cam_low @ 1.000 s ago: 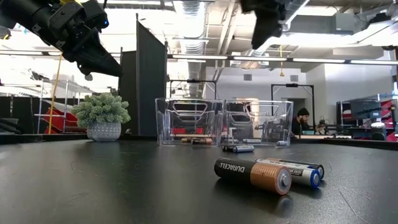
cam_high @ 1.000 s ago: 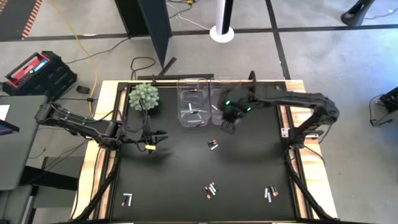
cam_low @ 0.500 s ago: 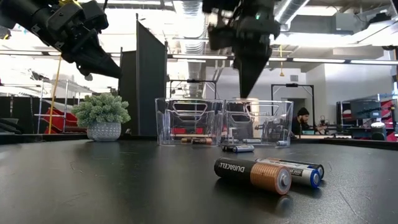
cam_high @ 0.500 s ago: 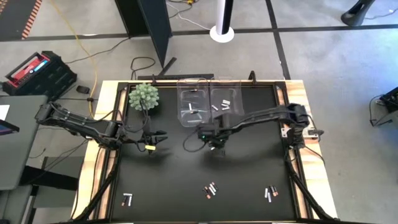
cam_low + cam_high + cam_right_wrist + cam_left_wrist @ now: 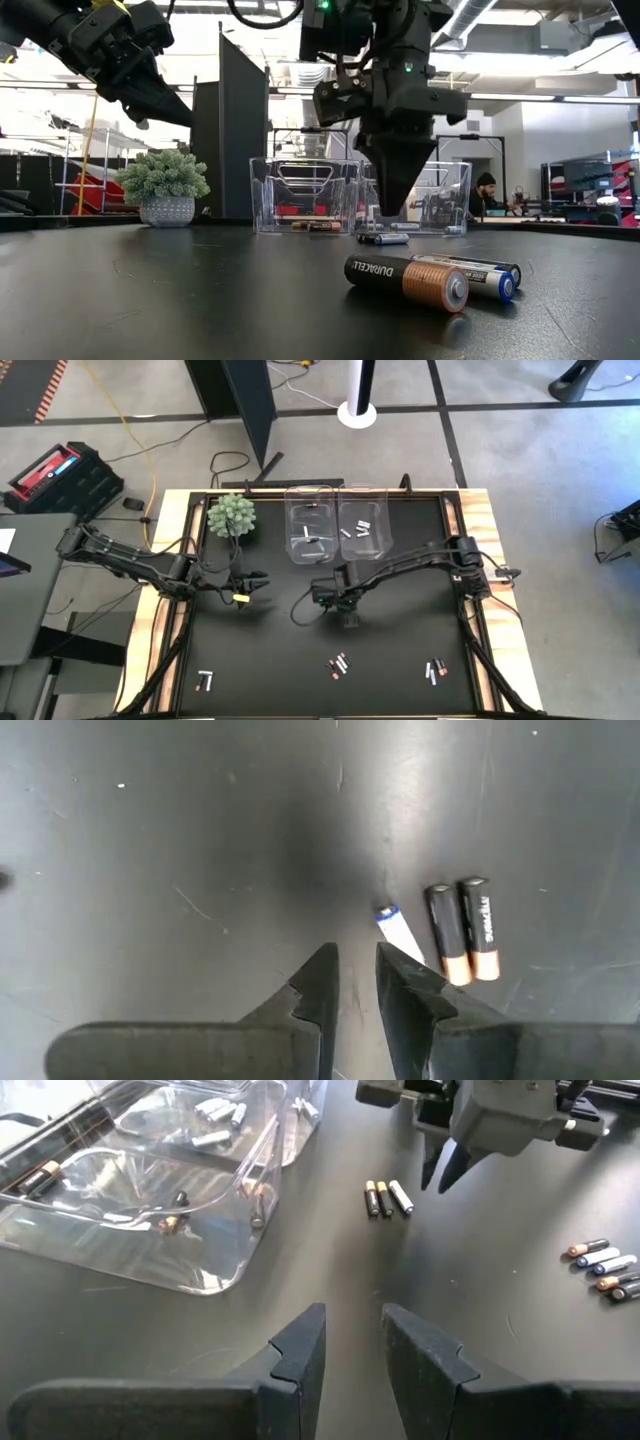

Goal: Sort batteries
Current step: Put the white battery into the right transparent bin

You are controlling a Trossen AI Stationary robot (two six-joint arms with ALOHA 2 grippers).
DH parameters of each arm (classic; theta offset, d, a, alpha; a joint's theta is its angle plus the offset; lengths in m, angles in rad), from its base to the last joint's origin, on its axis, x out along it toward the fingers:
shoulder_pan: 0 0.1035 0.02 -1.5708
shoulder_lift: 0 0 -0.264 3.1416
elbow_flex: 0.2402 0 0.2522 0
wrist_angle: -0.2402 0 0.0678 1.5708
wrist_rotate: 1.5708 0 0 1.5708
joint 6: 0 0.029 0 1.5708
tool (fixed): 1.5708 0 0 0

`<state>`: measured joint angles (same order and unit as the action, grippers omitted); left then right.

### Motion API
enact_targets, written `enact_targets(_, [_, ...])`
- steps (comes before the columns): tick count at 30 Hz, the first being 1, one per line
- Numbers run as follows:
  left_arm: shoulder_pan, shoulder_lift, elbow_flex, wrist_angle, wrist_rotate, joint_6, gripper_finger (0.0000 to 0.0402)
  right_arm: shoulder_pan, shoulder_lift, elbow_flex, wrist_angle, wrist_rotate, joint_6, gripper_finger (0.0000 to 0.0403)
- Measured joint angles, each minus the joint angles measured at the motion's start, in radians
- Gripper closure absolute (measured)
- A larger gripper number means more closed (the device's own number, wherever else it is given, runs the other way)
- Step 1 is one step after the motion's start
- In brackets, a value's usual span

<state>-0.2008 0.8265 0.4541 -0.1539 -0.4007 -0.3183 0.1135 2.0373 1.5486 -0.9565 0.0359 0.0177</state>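
Note:
Three batteries lie side by side at mid-table (image 5: 386, 1197): in the right wrist view a white one with a blue end (image 5: 398, 933) and two dark ones with copper ends (image 5: 462, 932). My right gripper (image 5: 355, 968) hovers just above and beside them (image 5: 388, 200), fingers a narrow gap apart and pointing down. It touches nothing. My left gripper (image 5: 248, 584) waits in the air near the table's left side, open (image 5: 352, 1330). More batteries lie in groups near the near edge (image 5: 340, 665) (image 5: 435, 672) (image 5: 205, 681).
Two clear bins stand side by side by the far edge (image 5: 308, 535) (image 5: 362, 525), each with a few batteries inside. A small potted plant (image 5: 232, 516) stands to their left. In the low view three batteries lie close to the camera (image 5: 405, 281). Bare black tabletop lies between the groups.
My right gripper has swung from above the right bin toward the table's left and near side. It has come down over the three batteries at mid-table. The batteries have not moved.

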Motion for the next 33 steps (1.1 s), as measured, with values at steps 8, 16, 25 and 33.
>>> enact_targets(8, [0.0, 0.0, 0.0, -0.019, 0.0, 0.0, 0.0304, -0.018, 0.0, -0.002, 0.008, 0.046, -0.055, 0.0315])
enact_targets(16, [0.0, 0.0, 0.0, -0.022, -0.001, 0.0, 0.0304, -0.017, 0.012, -0.048, 0.019, 0.045, -0.105, 0.0315])
enact_targets(25, [0.0, 0.0, 0.0, -0.021, -0.001, 0.0, 0.0304, -0.025, 0.013, -0.05, 0.03, 0.045, -0.125, 0.0315])
enact_targets(33, [0.0, 0.0, 0.0, -0.021, -0.002, 0.0, 0.0304, -0.031, 0.013, -0.101, 0.124, 0.045, -0.184, 0.0315])
